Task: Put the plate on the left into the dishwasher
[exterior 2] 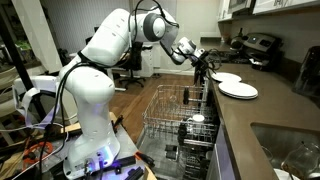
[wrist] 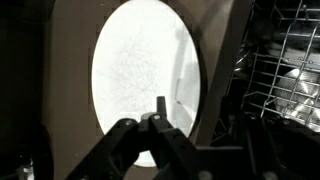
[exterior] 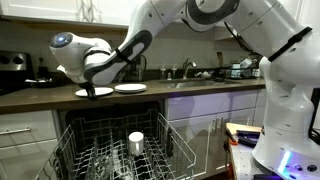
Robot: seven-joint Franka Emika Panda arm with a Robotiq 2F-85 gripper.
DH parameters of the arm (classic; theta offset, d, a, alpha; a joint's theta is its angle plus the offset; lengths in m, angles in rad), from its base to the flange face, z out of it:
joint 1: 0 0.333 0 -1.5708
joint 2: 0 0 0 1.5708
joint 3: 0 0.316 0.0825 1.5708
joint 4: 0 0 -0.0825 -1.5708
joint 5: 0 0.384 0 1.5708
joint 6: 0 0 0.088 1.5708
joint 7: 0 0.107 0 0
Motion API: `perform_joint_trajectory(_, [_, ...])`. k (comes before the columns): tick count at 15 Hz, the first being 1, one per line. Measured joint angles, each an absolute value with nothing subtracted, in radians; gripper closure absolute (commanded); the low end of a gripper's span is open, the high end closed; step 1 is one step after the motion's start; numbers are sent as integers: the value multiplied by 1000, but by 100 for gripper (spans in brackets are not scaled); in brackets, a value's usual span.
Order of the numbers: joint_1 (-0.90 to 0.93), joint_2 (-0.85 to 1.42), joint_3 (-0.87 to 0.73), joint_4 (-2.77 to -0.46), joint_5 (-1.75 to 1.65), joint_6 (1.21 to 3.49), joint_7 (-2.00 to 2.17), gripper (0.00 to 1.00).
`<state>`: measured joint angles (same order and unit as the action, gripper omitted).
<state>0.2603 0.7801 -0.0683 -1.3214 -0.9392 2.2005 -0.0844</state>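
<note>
A white plate and a small stack of white plates lie on the dark counter. The plate point(exterior: 84, 92) on the left is the farther one point(exterior 2: 227, 77) in an exterior view, and it fills the wrist view as a bright oval point(wrist: 145, 75). My gripper point(exterior: 94, 90) point(exterior 2: 207, 69) is down at this plate's near rim. In the wrist view my gripper point(wrist: 185, 115) has one thin fingertip point(wrist: 160, 103) over the plate's white face, and the other finger is lost in the dark beside the rim. The jaws stand apart around the rim. Below the counter the dishwasher point(exterior: 120, 150) point(exterior 2: 172, 112) is open with its wire racks point(wrist: 290, 70) pulled out.
The stack of white plates point(exterior: 131, 88) point(exterior 2: 240, 91) lies right beside the single plate. A white cup point(exterior: 136, 142) point(exterior 2: 197, 120) stands in the rack. A sink point(exterior 2: 290, 150) and faucet point(exterior: 186, 68) are farther along the counter, and a stove point(exterior: 12, 62) stands at the far end.
</note>
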Motion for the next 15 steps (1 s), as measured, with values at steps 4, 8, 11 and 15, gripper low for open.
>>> perform_joint_trajectory(4, [260,780,-69,-1321,-953,2198,-77,34])
perform_joint_trajectory(8, [260,780,-70,-1321,-957,2195,-71,37])
perform_joint_trajectory(11, [260,780,-71,-1321,-957,2191,-70,43])
perform_joint_trajectory(15, [260,780,-71,-1321,-957,2187,-69,61])
